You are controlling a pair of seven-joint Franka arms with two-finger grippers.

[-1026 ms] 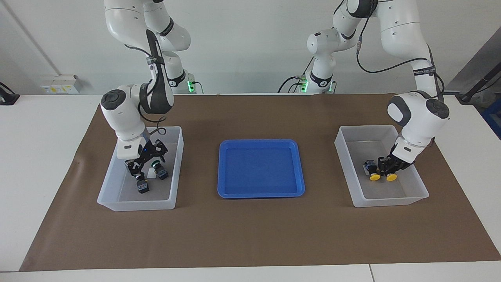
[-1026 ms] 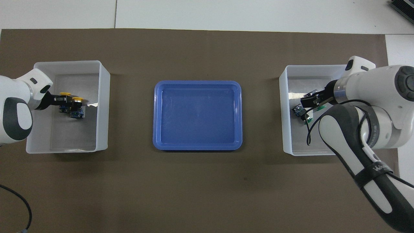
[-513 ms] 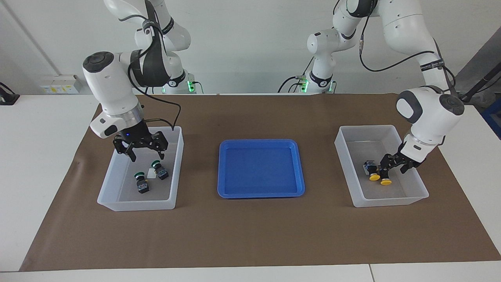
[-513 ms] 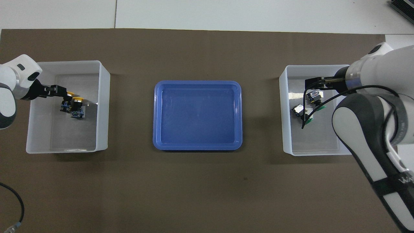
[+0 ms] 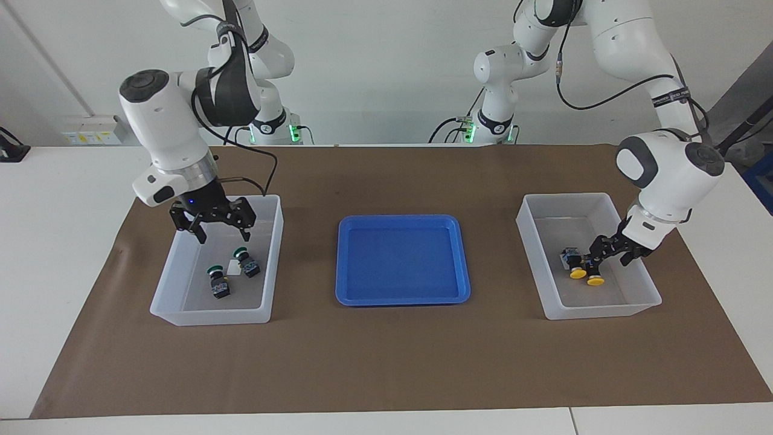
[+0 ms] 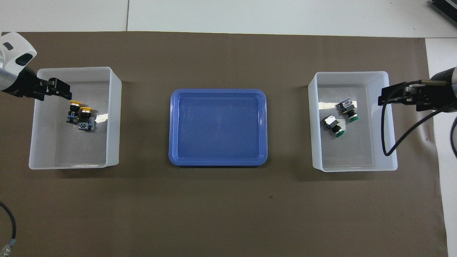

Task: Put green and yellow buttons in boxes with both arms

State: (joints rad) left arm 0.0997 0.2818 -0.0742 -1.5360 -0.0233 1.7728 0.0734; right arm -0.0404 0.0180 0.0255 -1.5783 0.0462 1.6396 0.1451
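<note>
Two green buttons (image 5: 218,283) (image 5: 246,261) lie in the clear box (image 5: 208,317) at the right arm's end; they also show in the overhead view (image 6: 335,125) (image 6: 349,110). My right gripper (image 5: 218,226) is open and empty above that box, and it shows in the overhead view (image 6: 387,98) over the box's rim. Two yellow buttons (image 5: 574,263) (image 5: 595,278) lie side by side in the clear box (image 5: 604,311) at the left arm's end, as the overhead view (image 6: 73,111) (image 6: 85,117) shows. My left gripper (image 5: 611,252) is open and empty, well above them (image 6: 59,89).
An empty blue tray (image 5: 401,299) sits on the brown mat between the two boxes and shows in the overhead view (image 6: 217,162). The mat (image 5: 386,362) covers the table's middle, with white tabletop around it.
The left gripper has opened wider. The right gripper has risen well above its box; the left gripper has also risen well up and drawn back a little. The buttons stay in the boxes.
</note>
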